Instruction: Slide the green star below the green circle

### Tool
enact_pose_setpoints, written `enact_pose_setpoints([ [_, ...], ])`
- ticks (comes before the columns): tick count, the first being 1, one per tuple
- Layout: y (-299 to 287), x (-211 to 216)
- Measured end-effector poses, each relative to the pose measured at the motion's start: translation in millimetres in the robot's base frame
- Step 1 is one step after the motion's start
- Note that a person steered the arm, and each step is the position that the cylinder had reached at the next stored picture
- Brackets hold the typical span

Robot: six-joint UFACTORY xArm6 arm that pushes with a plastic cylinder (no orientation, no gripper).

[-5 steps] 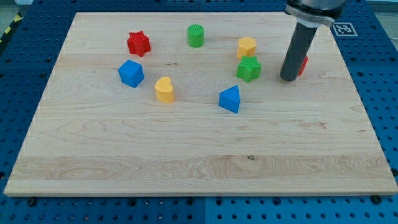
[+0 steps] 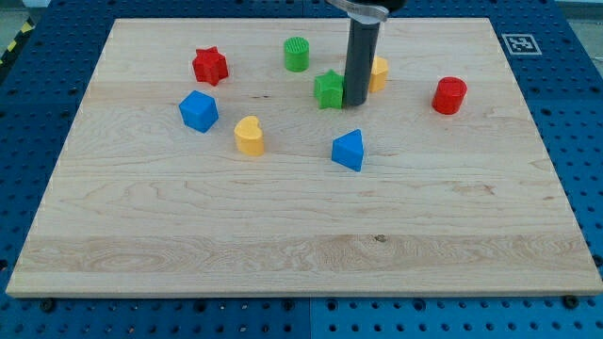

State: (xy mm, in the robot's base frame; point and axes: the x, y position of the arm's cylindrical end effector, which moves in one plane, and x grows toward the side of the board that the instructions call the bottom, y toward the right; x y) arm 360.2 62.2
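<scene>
The green star (image 2: 329, 89) lies on the wooden board (image 2: 301, 245), to the lower right of the green circle (image 2: 297, 54), which stands near the view's top. My tip (image 2: 356, 103) rests against the star's right side. The dark rod rises from it toward the view's top and hides part of the yellow block (image 2: 379, 72) behind it.
A red star (image 2: 210, 65) and a blue cube (image 2: 199, 110) sit at the left. A yellow heart (image 2: 250, 136) and a blue triangular block (image 2: 349, 150) lie lower down. A red cylinder (image 2: 450, 95) stands at the right.
My tip has moved left from beside the red cylinder to the green star. The star has slid up and to the left, closer to the green circle. The red cylinder now shows fully.
</scene>
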Motion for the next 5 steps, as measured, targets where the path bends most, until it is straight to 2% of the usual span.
enact_pose_setpoints([
  [4,-41,3],
  [5,-51,22],
])
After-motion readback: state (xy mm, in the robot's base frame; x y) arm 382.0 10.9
